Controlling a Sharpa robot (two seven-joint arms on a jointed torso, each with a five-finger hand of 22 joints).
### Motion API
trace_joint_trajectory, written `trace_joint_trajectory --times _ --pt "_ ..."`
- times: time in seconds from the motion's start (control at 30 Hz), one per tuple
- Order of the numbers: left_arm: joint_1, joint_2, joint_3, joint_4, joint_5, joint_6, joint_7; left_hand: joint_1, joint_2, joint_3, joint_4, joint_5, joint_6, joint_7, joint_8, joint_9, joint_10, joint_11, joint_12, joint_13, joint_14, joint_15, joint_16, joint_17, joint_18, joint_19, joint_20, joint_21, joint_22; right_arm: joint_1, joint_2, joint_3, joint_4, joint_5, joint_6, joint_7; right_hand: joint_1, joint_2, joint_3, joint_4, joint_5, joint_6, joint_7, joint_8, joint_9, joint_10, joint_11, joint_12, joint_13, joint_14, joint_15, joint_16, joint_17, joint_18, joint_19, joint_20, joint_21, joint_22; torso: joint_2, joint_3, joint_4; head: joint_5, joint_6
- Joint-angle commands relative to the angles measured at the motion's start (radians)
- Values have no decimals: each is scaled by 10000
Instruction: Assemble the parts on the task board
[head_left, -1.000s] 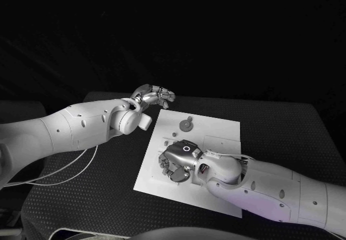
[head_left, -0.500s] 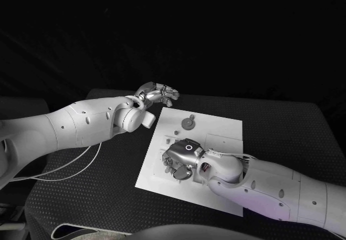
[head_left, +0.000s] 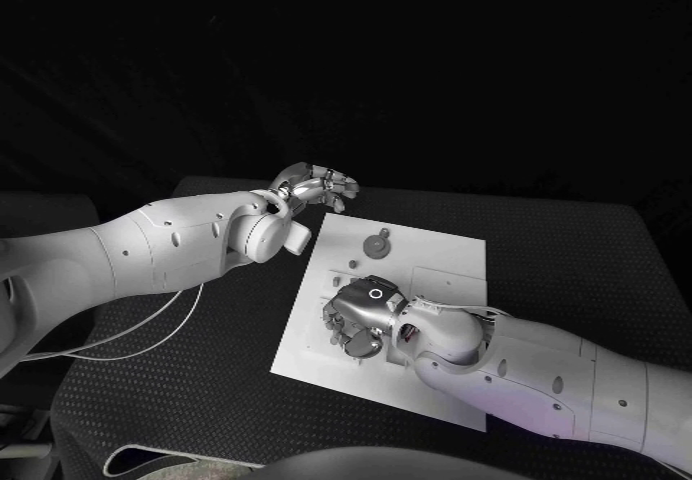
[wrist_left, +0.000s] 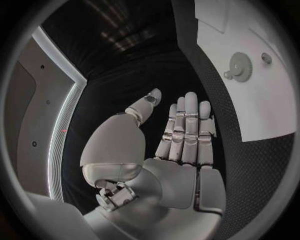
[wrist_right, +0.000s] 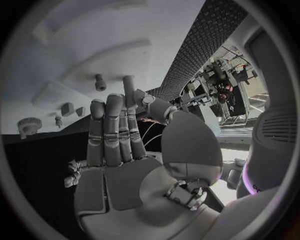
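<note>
The white task board (head_left: 433, 270) lies in the middle of the table. On its far part sits a grey gear (head_left: 376, 243) (wrist_left: 240, 64) with a small peg (head_left: 351, 265) (wrist_left: 267, 58) close by. My right hand (head_left: 361, 320) hovers low over the board's left-middle area. Its fingers (wrist_right: 106, 130) are straight and side by side, pointing at another short peg (wrist_right: 100, 82). A grey cylinder (wrist_right: 129, 87) rises beside the thumb tip; I cannot tell whether it is pinched. My left hand (head_left: 315, 186) (wrist_left: 181, 140) is flat, empty and fingers extended, above the table just off the board's far left corner.
Black table (head_left: 202, 350) surrounds the board on all sides. White cables (head_left: 144, 335) trail under my left arm. Small raised blocks (wrist_right: 65, 107) and the grey gear (wrist_right: 28, 125) stand on the board beyond my right hand's fingers.
My right hand has shifted slightly over the board's left-middle area. My left hand stays in about the same place off the far left corner.
</note>
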Motion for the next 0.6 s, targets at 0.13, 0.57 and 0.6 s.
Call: trace_joint_trajectory --times 0.13,0.57,0.6 --pt "13 27 9 3 53 118 115 -34 -47 20 61 2 -78 -21 38 -10 2 69 41 -14 -29 16 -61 19 159 52 -14 -41 13 -50 -33 -44 91 4 29 7 86 6 69 -10 20 65 -16 30 325 34 -7 42 -4 16 -85 55 11 150 16 -56 51 18 1 -5 -5 15 -18" --pt "13 -4 8 0 53 112 106 -31 -49 19 62 2 -80 -20 41 -11 -3 70 44 -15 -31 17 -67 26 159 50 -13 -47 19 -63 -108 -43 289 136 -163 0 94 5 69 -15 20 77 -22 36 344 46 -13 55 7 29 -91 65 19 150 29 -64 65 25 4 0 3 68 -26" --pt "13 -6 8 -1 53 108 106 -30 -50 19 62 2 -81 -20 41 -11 -4 70 45 -15 -31 17 -67 27 159 50 -13 -47 19 -63 -100 -43 268 141 -148 0 94 5 69 -15 20 78 -22 36 345 47 -14 55 8 30 -92 66 20 150 30 -64 66 25 4 0 3 68 -26"
